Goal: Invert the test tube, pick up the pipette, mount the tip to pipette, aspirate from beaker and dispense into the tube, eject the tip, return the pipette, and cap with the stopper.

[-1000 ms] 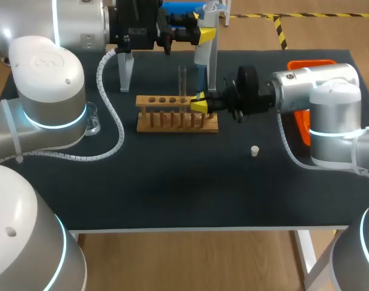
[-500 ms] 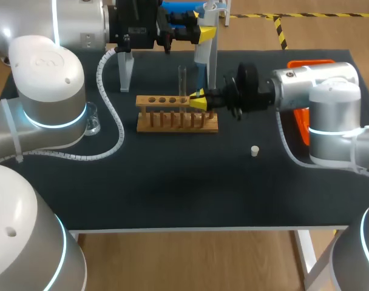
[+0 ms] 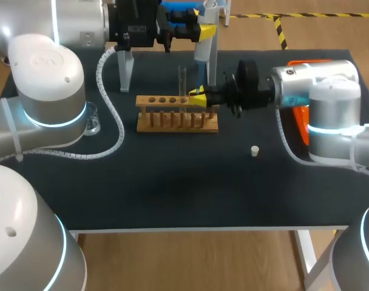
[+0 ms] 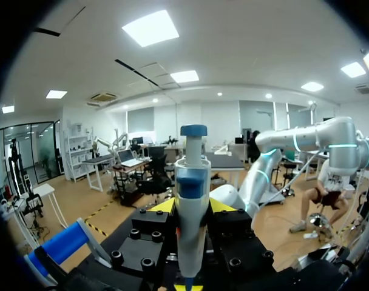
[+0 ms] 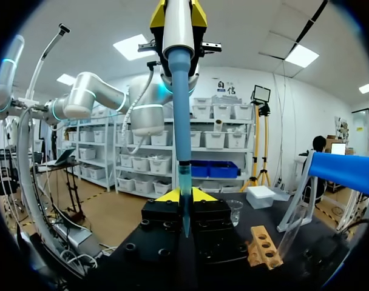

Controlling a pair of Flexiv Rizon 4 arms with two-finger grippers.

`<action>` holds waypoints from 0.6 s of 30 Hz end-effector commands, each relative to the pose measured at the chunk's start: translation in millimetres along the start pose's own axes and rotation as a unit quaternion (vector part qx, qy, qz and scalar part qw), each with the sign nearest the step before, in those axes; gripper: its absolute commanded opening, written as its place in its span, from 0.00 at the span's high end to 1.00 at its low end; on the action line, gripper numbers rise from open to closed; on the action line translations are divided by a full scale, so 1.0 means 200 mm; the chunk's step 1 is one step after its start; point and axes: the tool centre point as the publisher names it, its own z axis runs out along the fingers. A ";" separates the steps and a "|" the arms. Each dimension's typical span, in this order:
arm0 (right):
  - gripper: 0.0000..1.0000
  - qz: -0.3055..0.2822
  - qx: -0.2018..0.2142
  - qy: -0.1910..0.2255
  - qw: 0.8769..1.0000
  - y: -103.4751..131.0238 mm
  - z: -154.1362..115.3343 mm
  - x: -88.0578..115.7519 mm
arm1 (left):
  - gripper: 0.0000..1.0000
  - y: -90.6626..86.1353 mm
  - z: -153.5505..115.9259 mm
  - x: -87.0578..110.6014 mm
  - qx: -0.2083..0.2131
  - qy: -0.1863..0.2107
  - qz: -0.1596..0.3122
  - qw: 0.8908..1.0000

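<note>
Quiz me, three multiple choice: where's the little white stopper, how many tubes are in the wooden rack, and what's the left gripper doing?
1. The small white stopper is: A on the black table, apart from the wooden test tube rack; B in that rack; C on the floor.
2. How many clear glass test tubes stand in the rack? A none; B one; C three.
3. The left gripper is: A open; B shut on a tube; C shut on the white pipette with the blue knob.
Answers: A, it lies alone on the table; B, one tube stands upright; C, both fingers press the pipette.
</note>
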 end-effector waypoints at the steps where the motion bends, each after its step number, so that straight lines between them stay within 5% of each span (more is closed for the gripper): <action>1: 1.00 -0.005 0.002 0.001 1.000 0.08 -0.02 -0.01 | 1.00 0.03 0.00 0.00 -0.001 0.001 -0.001 1.000; 15: 1.00 -0.006 0.003 0.004 1.000 0.10 -0.02 0.01 | 1.00 0.03 0.00 0.00 -0.001 0.001 -0.001 1.000; 16: 0.60 -0.003 0.004 0.003 1.000 0.09 -0.02 0.01 | 1.00 0.03 0.00 0.00 -0.001 0.001 -0.001 1.000; 17: 0.04 0.000 0.004 0.001 1.000 0.08 -0.02 0.02 | 1.00 0.03 0.00 0.00 -0.001 0.001 -0.001 1.000; 18: 0.00 0.002 0.005 0.001 1.000 0.07 -0.02 0.02 | 1.00 0.03 0.00 0.00 -0.001 0.001 -0.001 1.000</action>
